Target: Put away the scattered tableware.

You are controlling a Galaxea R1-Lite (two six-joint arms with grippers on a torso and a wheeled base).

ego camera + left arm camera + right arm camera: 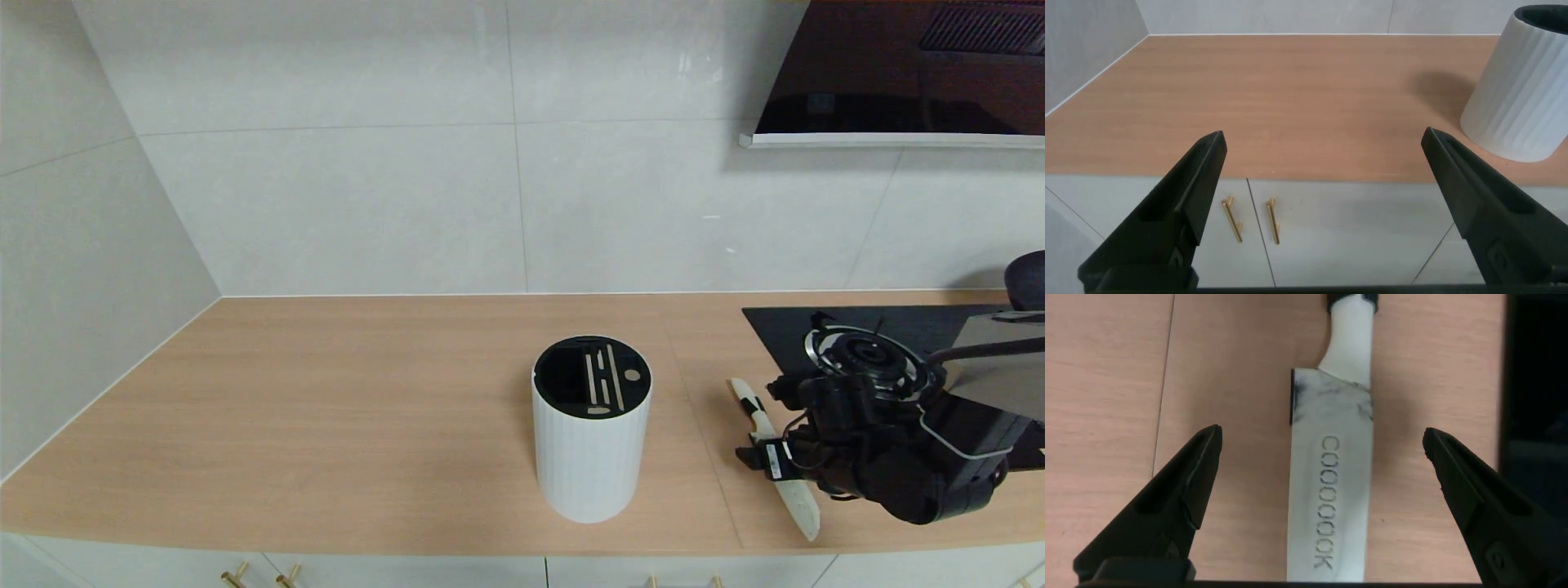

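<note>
Right gripper (1321,441) spread wide over the blade of the white knife (1335,457). I'd shift to its handle at 12 o'clock before pinching. Knife holder (588,441) sits at 9 o'clock.

A kitchen: a wood-grain countertop (367,408) runs along a pale tiled wall (367,163). Set into the countertop's right end is a black hob (784,327) with a gas burner (865,353), and a dark range hood (898,73) hangs above that end. Below the countertop are white cabinet fronts (408,572) with brass handles (234,577), and a slotted white knife holder (589,441) stands on it.
</note>
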